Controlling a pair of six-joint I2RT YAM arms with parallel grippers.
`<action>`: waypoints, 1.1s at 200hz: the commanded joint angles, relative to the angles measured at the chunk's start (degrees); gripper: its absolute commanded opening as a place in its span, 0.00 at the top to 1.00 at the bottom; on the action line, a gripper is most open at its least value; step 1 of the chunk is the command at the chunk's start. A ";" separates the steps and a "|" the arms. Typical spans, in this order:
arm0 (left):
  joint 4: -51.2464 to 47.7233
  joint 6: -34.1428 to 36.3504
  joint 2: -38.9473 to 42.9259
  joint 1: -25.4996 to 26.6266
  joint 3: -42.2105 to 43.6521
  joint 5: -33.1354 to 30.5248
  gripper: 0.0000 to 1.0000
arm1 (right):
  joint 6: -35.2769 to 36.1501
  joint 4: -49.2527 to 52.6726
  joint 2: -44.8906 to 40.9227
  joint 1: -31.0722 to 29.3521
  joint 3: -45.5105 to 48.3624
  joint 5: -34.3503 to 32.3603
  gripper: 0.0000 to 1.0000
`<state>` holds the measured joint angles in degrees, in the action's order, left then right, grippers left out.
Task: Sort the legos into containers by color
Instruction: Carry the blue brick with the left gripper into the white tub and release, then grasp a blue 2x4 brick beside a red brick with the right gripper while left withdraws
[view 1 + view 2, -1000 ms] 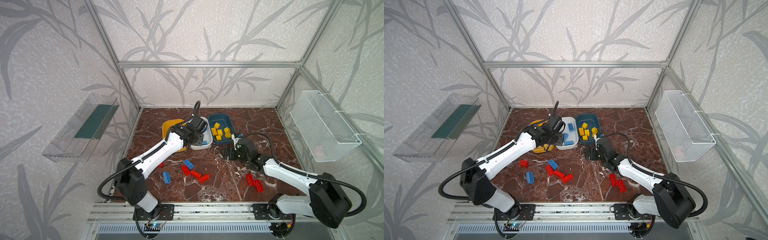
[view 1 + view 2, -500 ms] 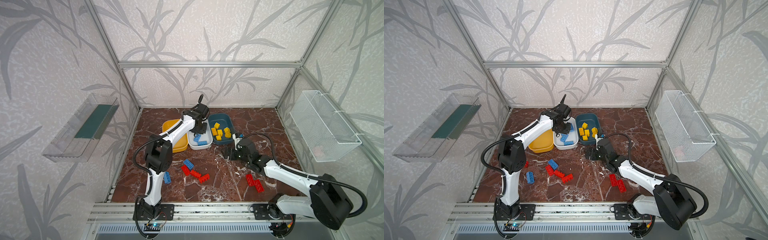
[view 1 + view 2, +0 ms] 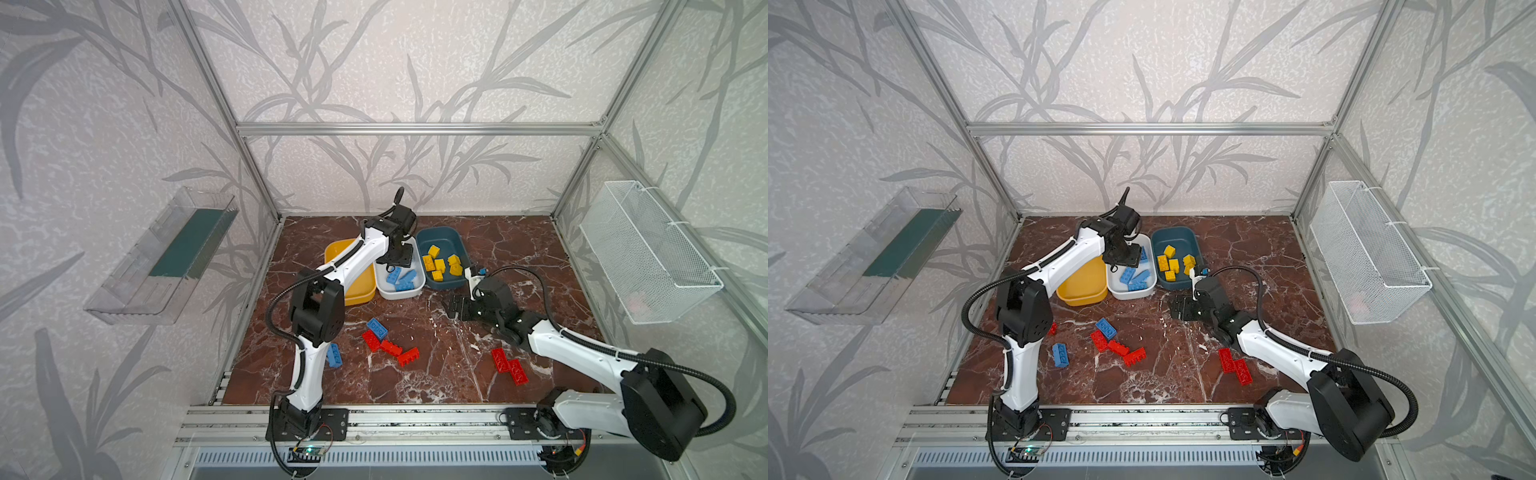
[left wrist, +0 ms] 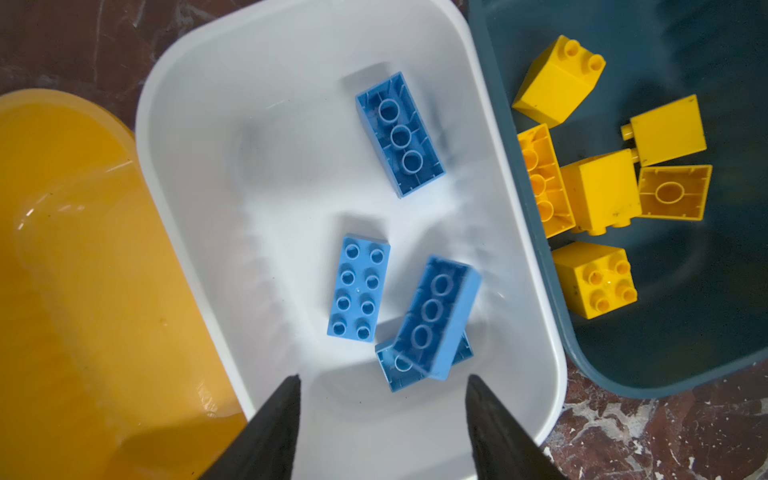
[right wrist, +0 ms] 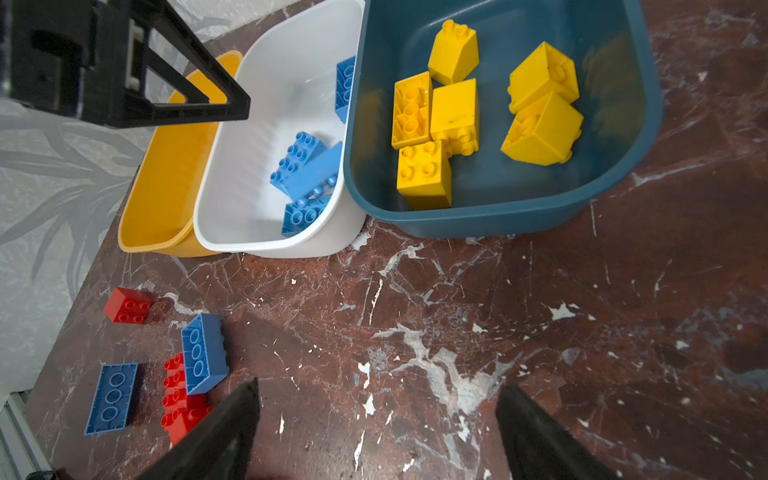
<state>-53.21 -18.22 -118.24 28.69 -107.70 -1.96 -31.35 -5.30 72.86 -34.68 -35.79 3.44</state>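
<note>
- Left gripper (image 4: 382,377) hung agape, empty, over white tub (image 4: 199,124); blue legos (image 4: 359,286) lay inside.
- Right gripper (image 5: 376,386) spread wide, empty, above table (image 5: 457,311).
- Drop looked done; next move: grasp loose blue brick (image 3: 377,328).

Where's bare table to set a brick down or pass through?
Bare marble between the red cluster and the red pair, and back right, beside the teal tub. Crowded: around the white tub, and front left by the blue bricks.
</note>
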 commanded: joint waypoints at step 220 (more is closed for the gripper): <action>10.68 -1.48 70.00 -0.45 53.49 -12.86 0.29 | 16.32 39.83 49.44 -23.64 -58.45 -2.22 0.15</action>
<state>-43.79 -20.91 -48.82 28.42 -54.76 -14.13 -16.78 28.38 120.29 -57.89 -90.98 2.48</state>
